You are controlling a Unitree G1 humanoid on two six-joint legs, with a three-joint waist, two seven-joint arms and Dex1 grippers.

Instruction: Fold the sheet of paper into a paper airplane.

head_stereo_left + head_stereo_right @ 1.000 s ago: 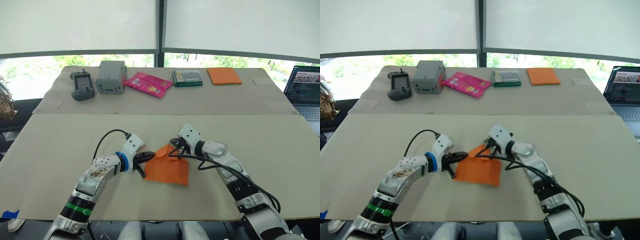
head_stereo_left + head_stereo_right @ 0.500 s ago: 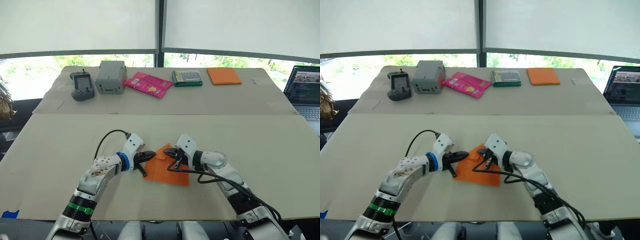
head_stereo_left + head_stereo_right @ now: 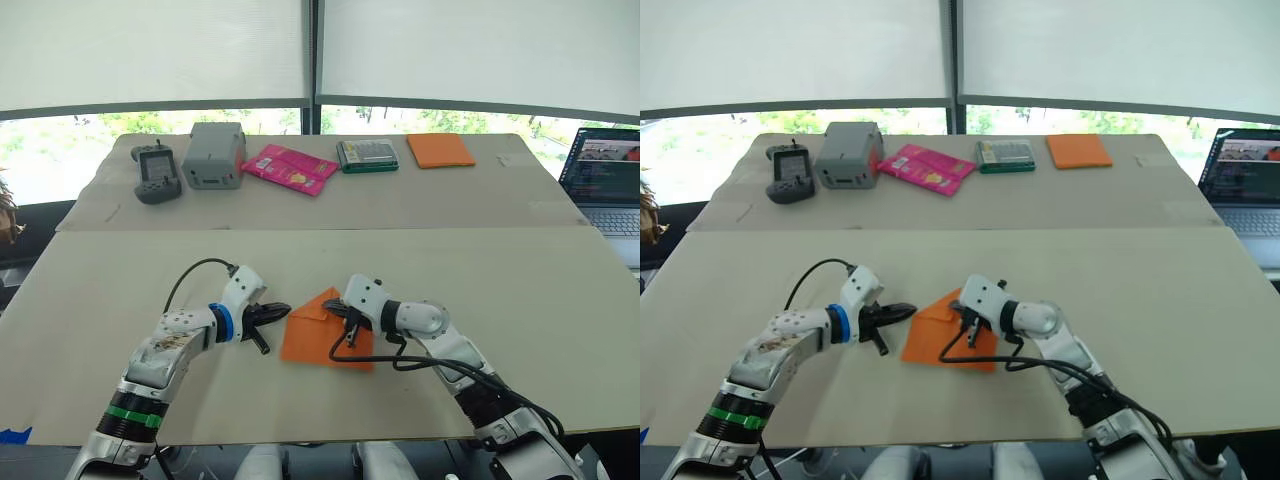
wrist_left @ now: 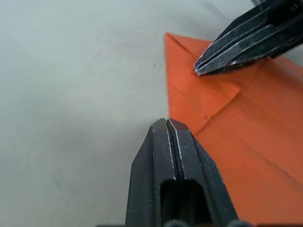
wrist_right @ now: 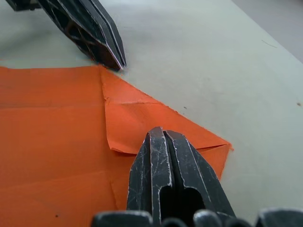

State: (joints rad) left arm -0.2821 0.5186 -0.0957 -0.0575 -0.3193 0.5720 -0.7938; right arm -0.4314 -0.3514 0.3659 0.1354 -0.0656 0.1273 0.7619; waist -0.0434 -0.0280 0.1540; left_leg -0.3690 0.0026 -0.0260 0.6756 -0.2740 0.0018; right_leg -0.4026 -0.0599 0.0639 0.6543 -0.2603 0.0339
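1. Lying flat on the near table [image 3: 560, 300]: sheet of paper [image 3: 318, 342], one corner folded over.
2. Pressing its folded corner: right gripper [image 3: 334, 307], fingers together.
3. Touching its left edge: left gripper [image 3: 281, 310], fingers together.
4. Sitting well apart, far table: orange pad [image 3: 441, 150], pink packet [image 3: 291, 167], grey box [image 3: 213, 155].

Head stereo overhead; wrist close-ups

The right pincer [image 3: 338, 311] has slid along the sheet of paper [image 3: 322, 345] — a second ago it sat at the sheet's far corner, and now its closed tips press further in on the folded corner flap, nearer the left pincer [image 3: 277, 311]. The right forearm has swung lower toward the worktop [image 3: 520, 300] with it. Under the right pincer, the flap lies flatter — its crease shows just ahead of the tips.
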